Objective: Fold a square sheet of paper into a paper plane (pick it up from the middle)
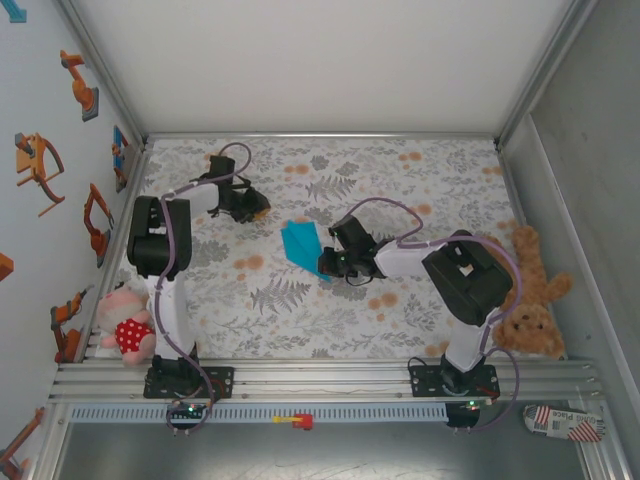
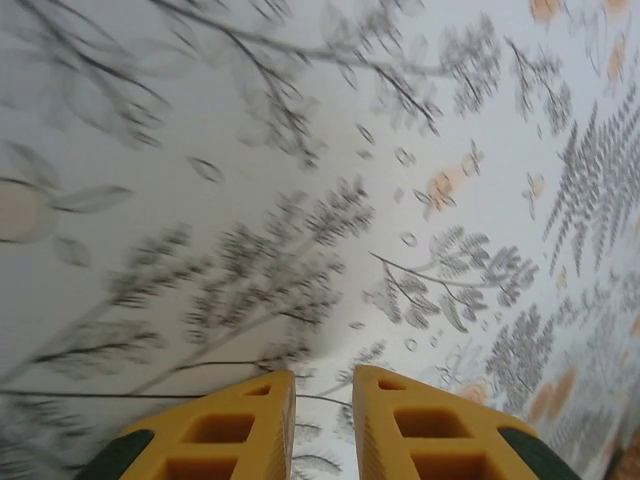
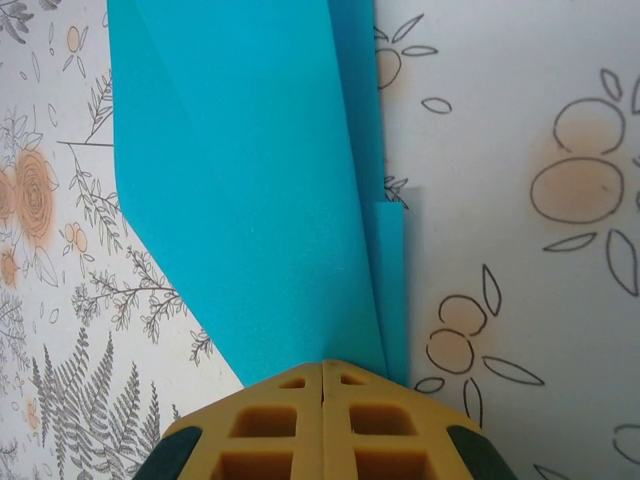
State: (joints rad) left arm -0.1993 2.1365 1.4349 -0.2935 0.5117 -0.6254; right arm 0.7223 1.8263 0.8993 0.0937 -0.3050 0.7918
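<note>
robot lab test cell: white panel walls (image 1: 330,60) on aluminium framing (image 1: 320,380), robot-arm stickers (image 1: 40,165) on one wall, floral tablecloth (image 1: 300,310), teddy bear (image 1: 530,300), pink plush (image 1: 125,320).

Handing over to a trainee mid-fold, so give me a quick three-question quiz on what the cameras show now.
1. Short answer: what is between the left hand's fingers?
2. True or false: the right hand hangs open above the blue paper.
3. Fill in: the brown teddy bear lies beside the ___ arm's base.
Key: 1 nothing, only tablecloth below; 2 false, it is shut on the paper; 3 right.
</note>
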